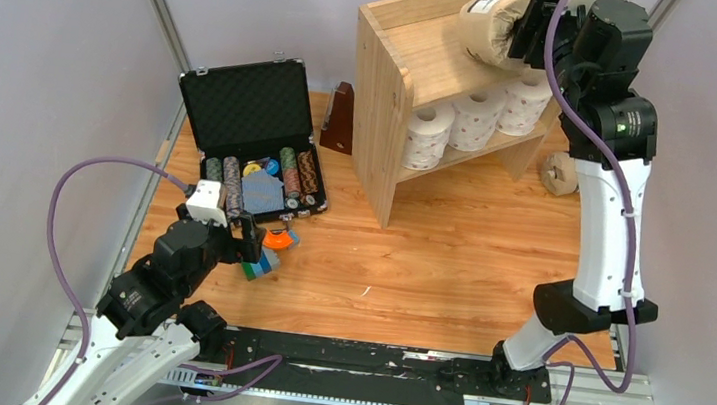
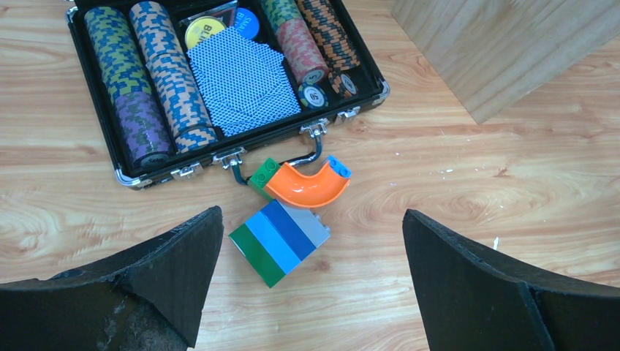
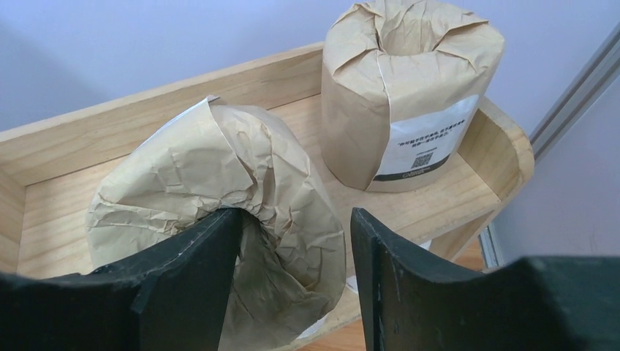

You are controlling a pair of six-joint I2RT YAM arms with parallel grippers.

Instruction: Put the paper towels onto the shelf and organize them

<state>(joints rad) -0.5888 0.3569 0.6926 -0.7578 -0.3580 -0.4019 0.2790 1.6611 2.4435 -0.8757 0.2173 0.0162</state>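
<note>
Robot test cell in a laboratory. Plain pale walls (image 1: 36,78) close off the wood-grain surface (image 1: 449,262) at 9, 12 and 3 o'clock, and bare metal posts (image 1: 159,6) stand at the corners where they meet. At 6 o'clock an aluminium rail (image 1: 364,394) carries the arm bases (image 1: 519,362), and purple cables (image 1: 55,201) loop free above it. The objects on the surface are a chip case (image 1: 243,115) at 10 o'clock, toy blocks (image 1: 262,265) at 8 o'clock, and a shelf (image 1: 381,114) with paper rolls (image 1: 474,119) at 1 o'clock.
</note>
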